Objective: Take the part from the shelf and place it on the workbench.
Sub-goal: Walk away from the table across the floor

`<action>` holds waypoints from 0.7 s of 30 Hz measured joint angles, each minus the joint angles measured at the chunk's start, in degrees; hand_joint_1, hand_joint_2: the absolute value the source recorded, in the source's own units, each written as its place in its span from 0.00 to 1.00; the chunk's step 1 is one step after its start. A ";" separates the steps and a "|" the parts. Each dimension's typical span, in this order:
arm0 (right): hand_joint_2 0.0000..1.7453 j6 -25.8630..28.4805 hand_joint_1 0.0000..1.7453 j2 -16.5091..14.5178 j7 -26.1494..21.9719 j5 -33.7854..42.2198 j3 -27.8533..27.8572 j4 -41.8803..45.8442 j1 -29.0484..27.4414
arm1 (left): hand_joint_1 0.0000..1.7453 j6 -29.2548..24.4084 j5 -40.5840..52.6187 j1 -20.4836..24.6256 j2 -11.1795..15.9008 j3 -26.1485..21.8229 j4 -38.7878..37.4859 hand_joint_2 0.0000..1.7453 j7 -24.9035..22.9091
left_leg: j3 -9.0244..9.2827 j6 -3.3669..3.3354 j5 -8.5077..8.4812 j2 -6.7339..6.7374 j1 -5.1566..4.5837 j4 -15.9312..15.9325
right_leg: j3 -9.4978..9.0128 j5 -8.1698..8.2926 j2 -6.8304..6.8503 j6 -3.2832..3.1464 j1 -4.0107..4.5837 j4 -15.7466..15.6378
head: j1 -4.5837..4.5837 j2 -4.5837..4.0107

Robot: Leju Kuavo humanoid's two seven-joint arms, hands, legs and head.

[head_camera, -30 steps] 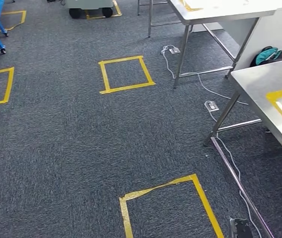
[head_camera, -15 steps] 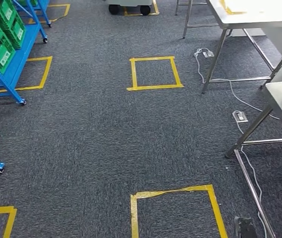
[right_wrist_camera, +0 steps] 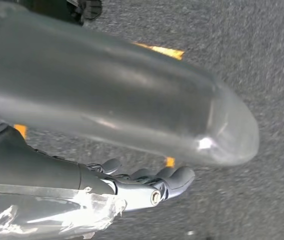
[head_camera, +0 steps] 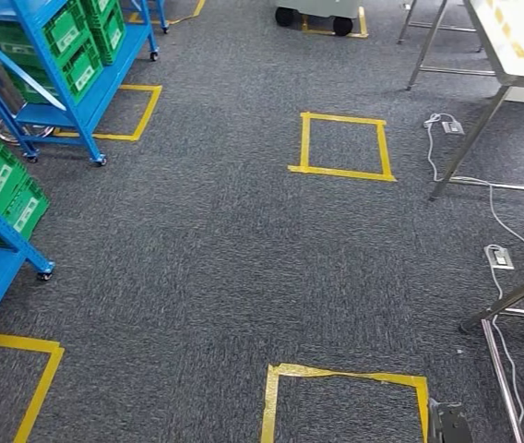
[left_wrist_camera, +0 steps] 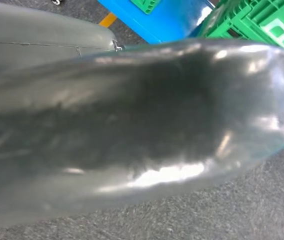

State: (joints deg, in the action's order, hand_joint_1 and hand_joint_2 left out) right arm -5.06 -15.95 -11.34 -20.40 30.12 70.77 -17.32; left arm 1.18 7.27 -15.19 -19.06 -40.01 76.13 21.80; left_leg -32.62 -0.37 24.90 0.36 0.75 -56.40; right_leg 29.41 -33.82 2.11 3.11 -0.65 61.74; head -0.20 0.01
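A: Grey carpet (head_camera: 196, 277) with yellow tape squares (head_camera: 342, 146) fills the walkway; where's the part?

B: Can't pick out any part. Blue shelf (head_camera: 71, 101) with green bins (head_camera: 78, 51) stands far left, workbench (head_camera: 517, 41) far right.

A: Hands?

B: Right hand (right_wrist_camera: 144, 182) hangs over carpet, dark fingers (right_wrist_camera: 178, 177) straight, holding nothing. Left hand (left_wrist_camera: 133, 130) is a grey blur beside bins; cannot tell its state.

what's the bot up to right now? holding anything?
Nothing in the right hand: it hangs over the grey carpet with fingers loosely extended. The left hand is too blurred to judge. The head view faces floor with yellow tape squares, blue shelves of green bins on the left and steel workbenches on the right. No part picked yet.
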 joint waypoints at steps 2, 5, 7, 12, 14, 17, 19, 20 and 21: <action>0.00 0.09 0.00 -0.01 -0.07 0.01 0.06 -0.02 -0.07 | 0.00 0.13 0.27 0.17 0.02 0.00 -0.01 0.00 0.05 | 0.10 -0.51 0.14 -1.26 -0.29 -0.03 | 4.95 -3.67 -1.73 -0.28 0.14 8.83 | -0.13 0.00; 0.00 0.17 0.00 -0.01 -0.11 0.01 0.11 -0.06 -0.16 | 0.00 0.32 0.52 0.22 0.03 -0.05 -0.10 0.00 0.22 | 0.70 -0.77 0.49 -3.72 -0.64 -0.07 | 8.04 -1.53 -2.29 -1.08 0.40 11.31 | -0.14 0.00; 0.00 0.29 0.00 -0.01 -0.22 0.01 0.12 -0.07 -0.10 | 0.00 0.61 0.83 0.33 0.03 -0.08 -0.21 0.00 0.61 | 1.36 -0.64 0.91 -5.40 -0.65 -0.08 | 5.37 3.94 -4.51 -1.61 0.50 3.34 | -0.16 -0.01; 0.00 0.64 0.00 -0.01 -0.38 0.02 0.11 -0.17 0.18 | 0.00 1.06 1.38 0.63 0.20 -0.54 -0.59 0.00 1.04 | 1.36 0.68 1.41 -8.54 -0.40 -0.11 | 1.99 6.88 -6.16 -1.80 0.52 -3.85 | -0.09 -0.01; 0.00 0.75 0.00 -0.01 -0.50 0.01 0.09 -0.17 0.29 | 0.00 1.08 1.49 0.79 0.25 -0.87 -0.72 0.00 1.06 | 0.58 1.22 2.44 -6.70 -0.54 -1.59 | 1.44 6.91 -4.77 -2.31 0.47 -4.48 | 0.04 -0.01; 0.00 0.91 0.00 -0.01 -0.62 0.02 0.18 -0.21 0.20 | 0.00 1.27 1.65 1.38 0.36 -0.99 -0.93 0.00 1.15 | -5.03 1.72 7.05 -1.90 -0.76 -11.89 | 0.54 6.33 -2.09 -3.08 0.61 -4.91 | 0.18 -0.01; 0.00 0.92 0.00 -0.01 -0.63 0.02 0.19 -0.25 0.20 | 0.00 1.38 1.70 1.50 0.42 -1.09 -1.13 0.00 1.21 | -8.11 1.93 7.62 -1.11 -0.70 -16.74 | -0.10 5.68 -0.35 -3.16 0.66 -4.91 | 0.19 0.00; 0.00 0.92 0.00 -0.01 -0.64 0.02 0.17 -0.26 0.23 | 0.00 1.40 1.71 1.51 0.42 -1.18 -1.20 0.00 1.23 | -8.02 1.97 6.15 -0.90 -0.69 -15.92 | -0.55 5.32 0.43 -3.09 0.65 -4.91 | 0.20 0.00; 0.00 0.92 0.00 -0.01 -0.64 0.03 0.15 -0.26 0.26 | 0.00 1.40 1.72 1.52 0.43 -1.26 -1.25 0.00 1.27 | -6.78 1.94 3.84 -0.35 -0.68 -12.95 | -1.10 4.89 1.20 -2.97 0.63 -4.91 | 0.20 0.00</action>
State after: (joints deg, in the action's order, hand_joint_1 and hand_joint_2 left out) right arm -4.14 -15.96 -11.98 -20.37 30.27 70.51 -17.06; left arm 2.58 8.99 -13.67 -18.64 -41.27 74.88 23.08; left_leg -39.40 1.57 28.75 0.00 0.07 -69.35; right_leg 28.32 -28.93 3.30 0.14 -0.01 56.83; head 0.00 0.01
